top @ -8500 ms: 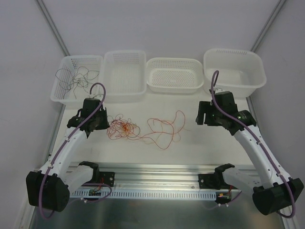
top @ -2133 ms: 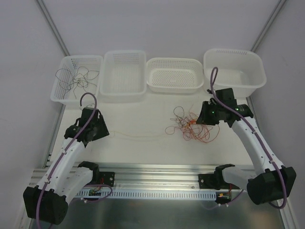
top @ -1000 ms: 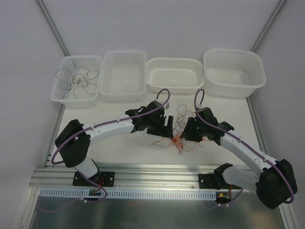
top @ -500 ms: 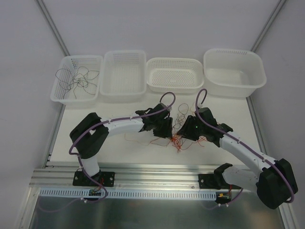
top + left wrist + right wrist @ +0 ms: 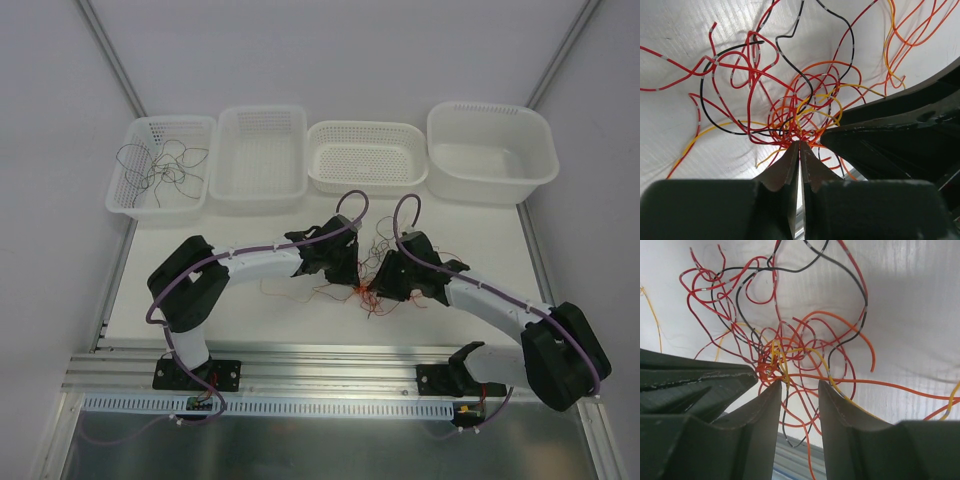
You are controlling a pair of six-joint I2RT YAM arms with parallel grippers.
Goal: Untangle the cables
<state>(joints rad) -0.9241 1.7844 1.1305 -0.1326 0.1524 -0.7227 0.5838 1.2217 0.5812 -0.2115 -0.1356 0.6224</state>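
One grey cable (image 5: 155, 165) sits sorted in the end basket (image 5: 118, 190), far left of the mesh basket (image 5: 365, 186). The other cables (image 5: 366, 290) lie knotted on the near side of the mesh basket. The left gripper (image 5: 800, 146) pinches them, closed tight; the right gripper (image 5: 799, 385) straddles strands, half open. Separation looks barely begun.

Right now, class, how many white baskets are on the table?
4, in a row along the far edge: the far-left basket holding dark wires, the second basket, the third basket, and the far-right basket. None seems hidden.
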